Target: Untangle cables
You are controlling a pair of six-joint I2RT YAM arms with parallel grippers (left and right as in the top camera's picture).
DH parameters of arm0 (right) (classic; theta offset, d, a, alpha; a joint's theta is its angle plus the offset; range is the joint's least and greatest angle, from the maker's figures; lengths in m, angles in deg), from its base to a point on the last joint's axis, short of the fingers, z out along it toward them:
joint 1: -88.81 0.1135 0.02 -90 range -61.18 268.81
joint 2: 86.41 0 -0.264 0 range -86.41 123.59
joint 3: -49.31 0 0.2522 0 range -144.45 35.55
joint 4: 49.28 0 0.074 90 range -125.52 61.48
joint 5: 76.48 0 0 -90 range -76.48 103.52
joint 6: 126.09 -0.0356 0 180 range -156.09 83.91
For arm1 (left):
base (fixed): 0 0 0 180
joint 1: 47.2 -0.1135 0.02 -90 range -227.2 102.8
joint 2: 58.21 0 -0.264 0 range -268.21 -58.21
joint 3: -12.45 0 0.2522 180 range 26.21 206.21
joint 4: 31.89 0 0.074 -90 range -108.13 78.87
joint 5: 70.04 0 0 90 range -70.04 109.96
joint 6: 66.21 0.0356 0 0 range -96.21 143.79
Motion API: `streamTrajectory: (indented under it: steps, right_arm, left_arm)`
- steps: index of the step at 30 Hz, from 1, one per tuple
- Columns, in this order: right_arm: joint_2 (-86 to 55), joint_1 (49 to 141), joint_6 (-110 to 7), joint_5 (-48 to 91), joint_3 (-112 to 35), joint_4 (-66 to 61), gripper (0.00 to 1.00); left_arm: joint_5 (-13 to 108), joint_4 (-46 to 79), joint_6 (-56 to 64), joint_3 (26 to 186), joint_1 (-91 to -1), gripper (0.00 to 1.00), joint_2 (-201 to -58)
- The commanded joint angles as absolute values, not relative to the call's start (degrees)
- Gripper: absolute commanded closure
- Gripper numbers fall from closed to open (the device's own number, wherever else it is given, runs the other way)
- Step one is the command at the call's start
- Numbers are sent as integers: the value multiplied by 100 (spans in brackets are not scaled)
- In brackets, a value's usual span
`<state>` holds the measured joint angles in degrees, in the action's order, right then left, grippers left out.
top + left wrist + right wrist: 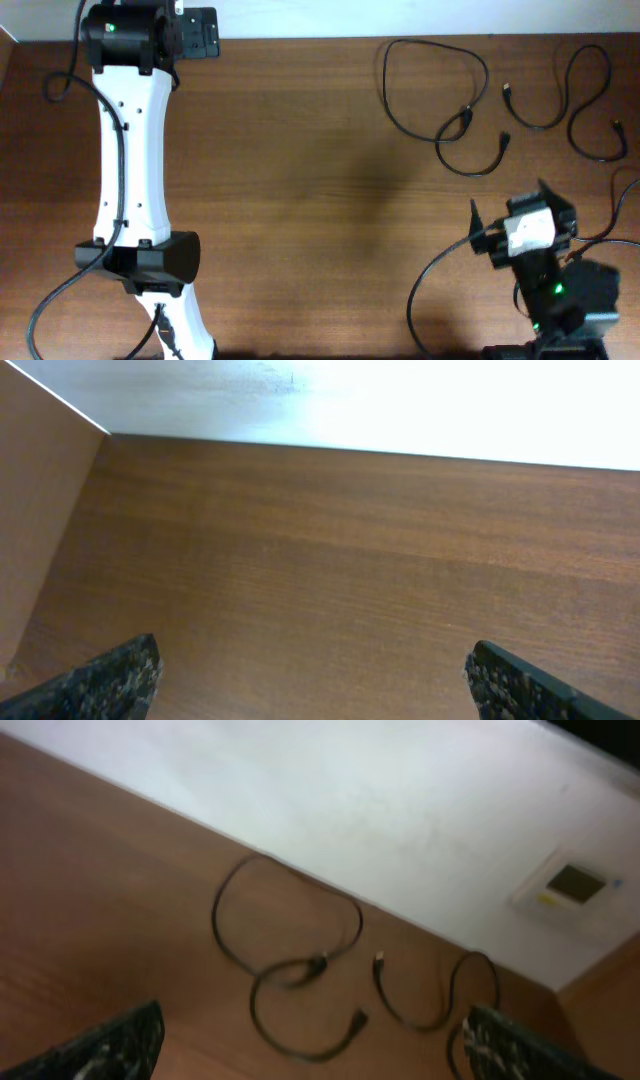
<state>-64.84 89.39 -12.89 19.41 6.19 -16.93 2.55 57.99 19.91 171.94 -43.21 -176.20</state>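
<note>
Soft even light overhead; right wrist view blurred, wall (400, 400) glaring white.

Separate black cables (465, 115) on wooden table (300, 180)

thin cables (318, 963) blurred, plugs (379, 958) indistinct

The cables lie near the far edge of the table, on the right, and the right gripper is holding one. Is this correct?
No. The right gripper holds nothing; the right wrist view shows it open, apart from the cables. The rest is correct.
</note>
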Motion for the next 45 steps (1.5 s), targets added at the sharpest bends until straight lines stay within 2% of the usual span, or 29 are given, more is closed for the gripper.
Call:
streamTrajectory:
  steps: [1, 3, 12, 30, 34, 38, 45]
  right_arm:
    - [-7046, 8909, -1256, 2245, 1482, -2285, 5]
    - [-7549, 8907, -1254, 2431, 2238, -2832, 5]
    - [-8622, 8907, -1254, 2492, 3523, -3210, 5]
    - [-8622, 8909, -1254, 2169, 3523, -3184, 5]
    - [-8622, 8909, -1254, 2169, 3523, -3184, 5]
    - [-8622, 8909, -1254, 2169, 3523, -3184, 5]
    - [-8622, 8909, -1254, 2169, 3523, -3184, 5]
  left_arm:
    - [213, 5786, 2080, 17251, -4363, 1, -17618]
    - [213, 5786, 2080, 17251, -4363, 1, -17618]
    - [213, 5786, 2080, 17251, -4363, 1, -17618]
    - [207, 5799, 2082, 17251, -4361, 1, -17588]
    - [611, 5161, 2078, 17163, -4350, 1, -17137]
    - [858, 4064, 2078, 15970, -4346, 1, -16117]
    - [838, 2400, 2080, 12245, -4348, 1, -13474]
